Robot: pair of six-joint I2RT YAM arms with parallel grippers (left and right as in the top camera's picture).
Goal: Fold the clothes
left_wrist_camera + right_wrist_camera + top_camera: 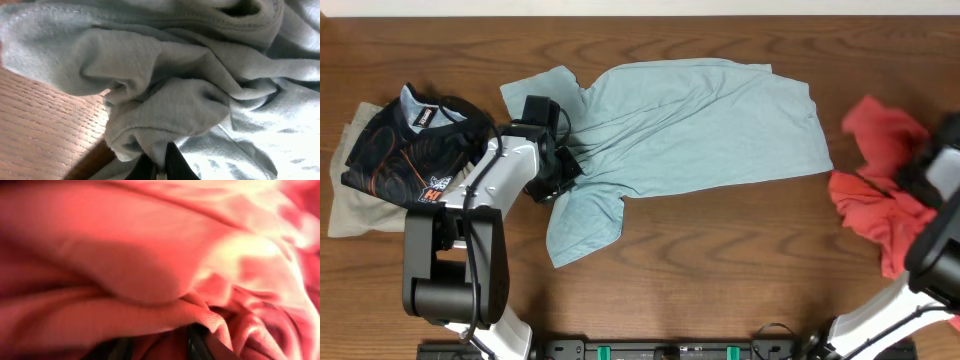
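A light blue T-shirt point(700, 120) lies spread across the middle of the table, its left sleeve and collar bunched. My left gripper point(556, 172) sits at that bunched left side. In the left wrist view its fingers point(159, 167) are shut on a fold of the blue T-shirt point(165, 105), with wood showing to the left. A crumpled red garment point(880, 190) lies at the right edge. My right gripper point(923, 172) is down in it. In the right wrist view red cloth point(150, 270) fills the frame and sits between the dark fingers point(160, 347), which are part open.
A black patterned garment point(405, 150) lies on a beige garment point(360, 205) at the left edge, next to my left arm. Bare wooden table point(720, 270) runs along the front. The arm bases stand at the front edge.
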